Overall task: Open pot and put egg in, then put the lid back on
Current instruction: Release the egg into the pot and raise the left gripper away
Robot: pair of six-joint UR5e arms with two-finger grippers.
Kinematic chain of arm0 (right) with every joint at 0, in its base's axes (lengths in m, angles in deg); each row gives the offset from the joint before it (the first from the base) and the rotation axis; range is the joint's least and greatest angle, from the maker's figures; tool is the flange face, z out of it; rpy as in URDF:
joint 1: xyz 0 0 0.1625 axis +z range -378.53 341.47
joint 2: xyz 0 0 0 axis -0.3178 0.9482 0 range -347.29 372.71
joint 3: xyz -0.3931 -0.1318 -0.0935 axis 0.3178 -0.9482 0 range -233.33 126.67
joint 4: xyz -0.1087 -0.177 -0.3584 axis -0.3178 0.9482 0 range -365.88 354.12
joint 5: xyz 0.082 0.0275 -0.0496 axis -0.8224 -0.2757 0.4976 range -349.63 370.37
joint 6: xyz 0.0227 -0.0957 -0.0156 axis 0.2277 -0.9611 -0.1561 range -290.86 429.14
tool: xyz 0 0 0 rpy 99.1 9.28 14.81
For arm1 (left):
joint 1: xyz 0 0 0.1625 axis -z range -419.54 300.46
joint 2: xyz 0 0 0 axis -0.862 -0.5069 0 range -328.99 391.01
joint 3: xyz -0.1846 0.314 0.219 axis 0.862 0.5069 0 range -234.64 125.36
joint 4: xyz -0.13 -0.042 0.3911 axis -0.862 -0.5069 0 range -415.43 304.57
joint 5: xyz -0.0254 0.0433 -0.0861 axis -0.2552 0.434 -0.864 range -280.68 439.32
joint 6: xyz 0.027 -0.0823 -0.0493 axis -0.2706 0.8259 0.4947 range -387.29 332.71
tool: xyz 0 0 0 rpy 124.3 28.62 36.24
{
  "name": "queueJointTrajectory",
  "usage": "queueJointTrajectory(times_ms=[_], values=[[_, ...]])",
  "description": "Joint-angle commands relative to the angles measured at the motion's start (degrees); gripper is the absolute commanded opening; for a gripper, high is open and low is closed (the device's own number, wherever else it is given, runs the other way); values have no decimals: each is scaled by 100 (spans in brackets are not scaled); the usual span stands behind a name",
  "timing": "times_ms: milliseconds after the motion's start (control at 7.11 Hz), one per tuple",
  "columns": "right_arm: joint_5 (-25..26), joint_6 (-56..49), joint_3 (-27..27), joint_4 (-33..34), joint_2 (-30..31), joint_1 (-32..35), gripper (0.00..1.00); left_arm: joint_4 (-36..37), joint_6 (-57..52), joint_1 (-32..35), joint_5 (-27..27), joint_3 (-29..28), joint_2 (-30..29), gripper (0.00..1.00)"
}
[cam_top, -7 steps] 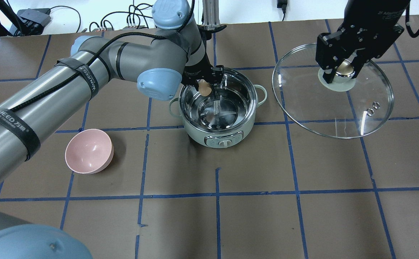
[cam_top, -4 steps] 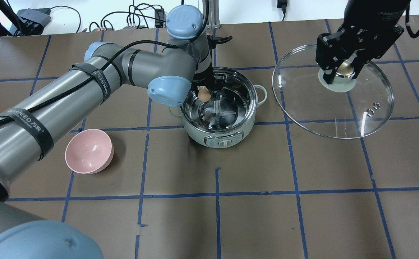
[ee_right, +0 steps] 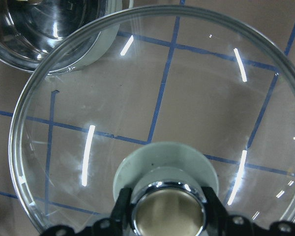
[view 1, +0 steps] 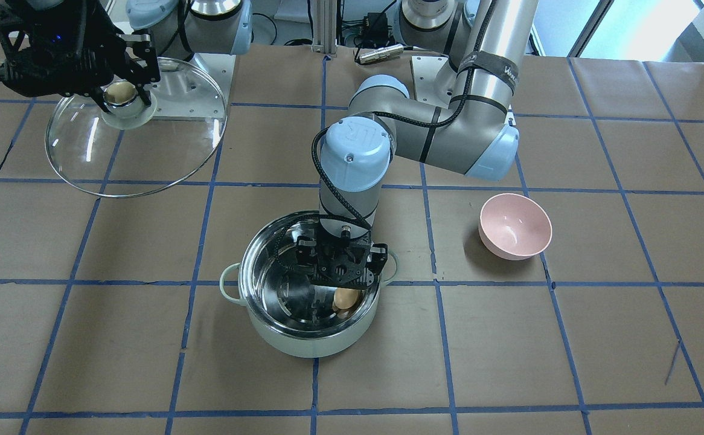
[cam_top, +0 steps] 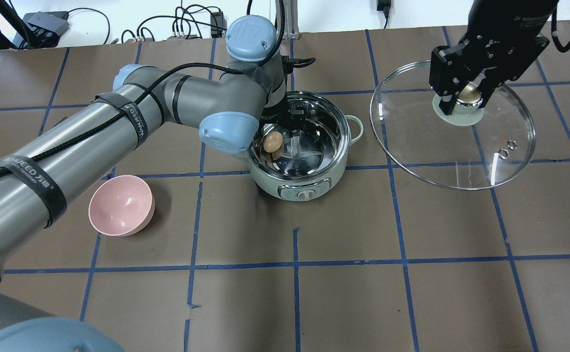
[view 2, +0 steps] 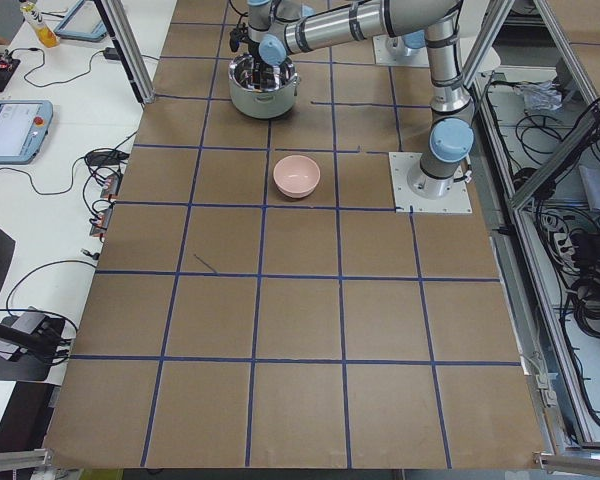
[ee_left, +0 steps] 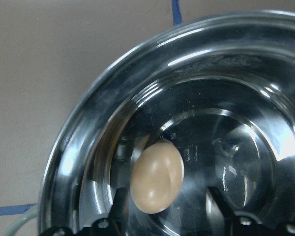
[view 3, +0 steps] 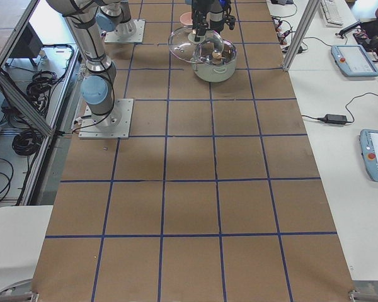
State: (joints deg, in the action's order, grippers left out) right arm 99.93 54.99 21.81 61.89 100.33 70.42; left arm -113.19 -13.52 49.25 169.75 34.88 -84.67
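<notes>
Egg appears loose inside pot, near wall; left end effector spread wide, gripping nothing. Right end effector clamped on knob, lid held above bench beside pot. Lift left straight up, no nudging egg; then bring lid level, centred on rim

You've got bright, even light from above and soft shadows: see the faint one beside the pink bowl. White glare streaks cross the lid glass on your right wrist view. The pot steel mirrors hard, and the egg looks slightly soft.
</notes>
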Motion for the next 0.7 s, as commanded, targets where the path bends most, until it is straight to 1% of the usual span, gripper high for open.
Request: queueJointTrajectory(times_ms=[0,141,281,422,563], values=[[0,0,0,0,9,0,17,-130,-5,-42,185,-76,368,94],[0,0,9,-61,26,0,17,-531,-40,-181,195,-76,675,94],[0,0,9,-79,26,0,17,-1057,-162,-583,151,-32,1087,95],[0,0,9,-80,26,0,17,-1732,-590,-970,142,38,1596,96],[0,0,9,-80,26,0,17,-2417,-733,-1243,133,30,2010,96]])
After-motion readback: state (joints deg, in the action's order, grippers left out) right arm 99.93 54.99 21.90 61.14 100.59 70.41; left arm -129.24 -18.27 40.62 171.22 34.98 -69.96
